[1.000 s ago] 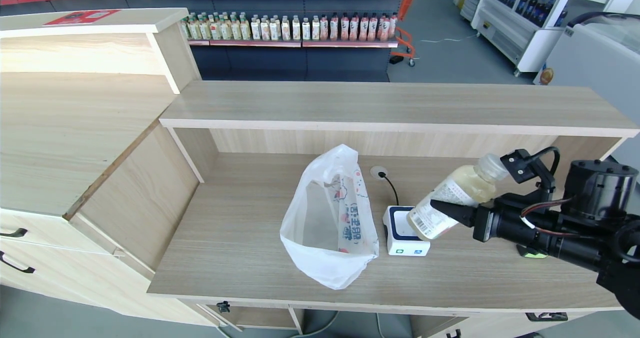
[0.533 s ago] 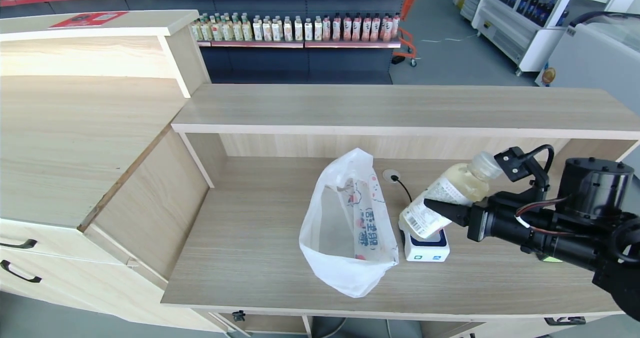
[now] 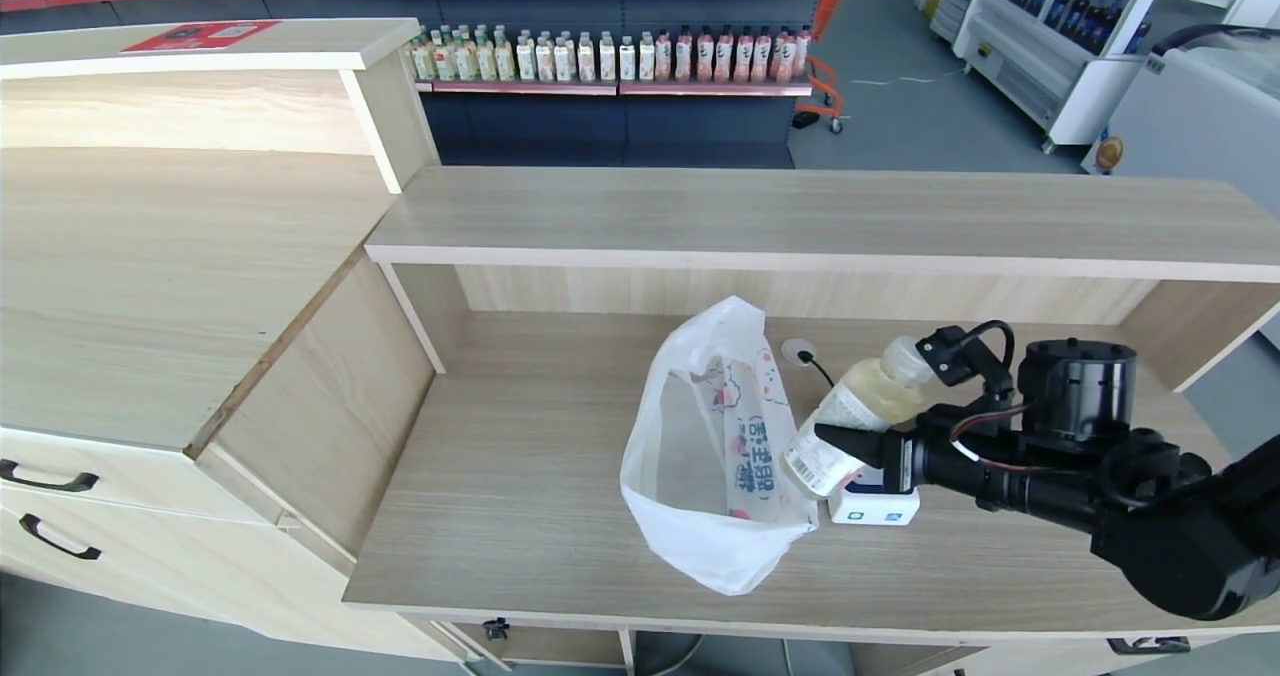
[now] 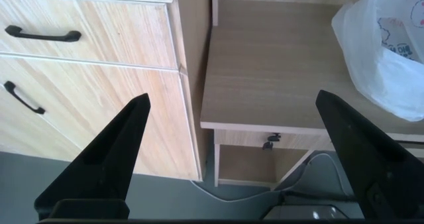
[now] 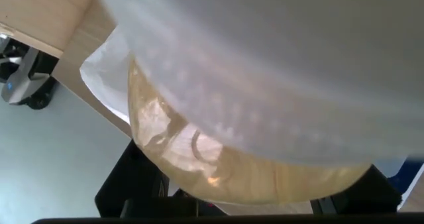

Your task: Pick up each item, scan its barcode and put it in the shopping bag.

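A clear bottle of pale yellow drink [image 3: 878, 394] with a white barcode label lies tilted in my right gripper [image 3: 853, 428], which is shut on its lower half. The bottle's base hangs over the left edge of the white barcode scanner [image 3: 877, 507] and touches the right side of the white plastic shopping bag [image 3: 712, 456]. The bag stands open on the wooden counter [image 3: 520, 496]. Up close, the bottle [image 5: 265, 124] is between my right fingers. My left gripper [image 4: 228, 158] hangs open below the counter's front left corner, with the bag [image 4: 387, 45] off to one side.
A raised shelf [image 3: 800, 216] runs along the counter's back. A black cable leads from a hole [image 3: 800, 351] to the scanner. A taller cabinet with drawers [image 3: 50, 476] stands on the left. Store shelves of bottles [image 3: 620, 56] are far behind.
The head camera has shifted. My right gripper has carried the bottle left and lower, from over the scanner to the bag's right side.
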You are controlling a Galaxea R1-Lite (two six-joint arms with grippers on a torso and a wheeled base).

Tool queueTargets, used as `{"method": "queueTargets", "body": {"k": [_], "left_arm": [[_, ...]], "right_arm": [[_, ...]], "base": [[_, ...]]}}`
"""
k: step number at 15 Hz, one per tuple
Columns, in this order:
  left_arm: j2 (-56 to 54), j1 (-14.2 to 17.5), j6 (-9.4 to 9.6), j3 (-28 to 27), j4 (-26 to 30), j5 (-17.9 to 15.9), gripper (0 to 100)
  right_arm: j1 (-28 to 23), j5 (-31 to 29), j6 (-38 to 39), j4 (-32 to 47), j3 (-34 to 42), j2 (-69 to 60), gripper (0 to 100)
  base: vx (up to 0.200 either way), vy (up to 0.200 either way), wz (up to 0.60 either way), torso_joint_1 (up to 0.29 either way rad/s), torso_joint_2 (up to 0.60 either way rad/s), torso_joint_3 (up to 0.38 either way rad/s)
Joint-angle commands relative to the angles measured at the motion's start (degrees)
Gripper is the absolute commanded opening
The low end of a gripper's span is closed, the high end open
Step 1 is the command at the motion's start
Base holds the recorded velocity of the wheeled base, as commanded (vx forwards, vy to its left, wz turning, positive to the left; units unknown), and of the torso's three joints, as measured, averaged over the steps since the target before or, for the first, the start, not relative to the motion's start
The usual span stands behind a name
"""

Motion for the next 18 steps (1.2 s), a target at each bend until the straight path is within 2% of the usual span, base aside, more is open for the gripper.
{"method": "queueTargets", "body": {"k": [1, 5, 11, 15, 18], "left_arm": [[-0.02, 0.01, 0.00, 0.00, 0.00, 0.04, 100], [-0.02, 0.01, 0.00, 0.00, 0.00, 0.04, 100], [-0.02, 0.01, -0.09, 0.00, 0.00, 0.04, 100], [-0.02, 0.01, 0.00, 0.00, 0.00, 0.04, 100], [-0.02, 0.01, 0.00, 0.00, 0.00, 0.04, 100]], "right_arm": [[1.08, 0.08, -2.29, -0.06, -1.28, 5.15, 0], [3.89, -0.09, -7.48, -3.31, -4.18, 11.66, 0], [6.88, -3.61, -17.06, -8.06, -9.99, 22.12, 0], [9.52, -3.79, -18.02, -14.83, -11.30, 27.21, 0], [9.70, -3.79, -18.81, -17.03, -12.97, 29.23, 0]], "base": [[0.000, 0.000, 0.00, 0.000, 0.00, 0.000], [0.000, 0.000, 0.00, 0.000, 0.00, 0.000], [0.000, 0.000, 0.00, 0.000, 0.00, 0.000], [0.000, 0.000, 0.00, 0.000, 0.00, 0.000], [0.000, 0.000, 0.00, 0.000, 0.00, 0.000]]}}
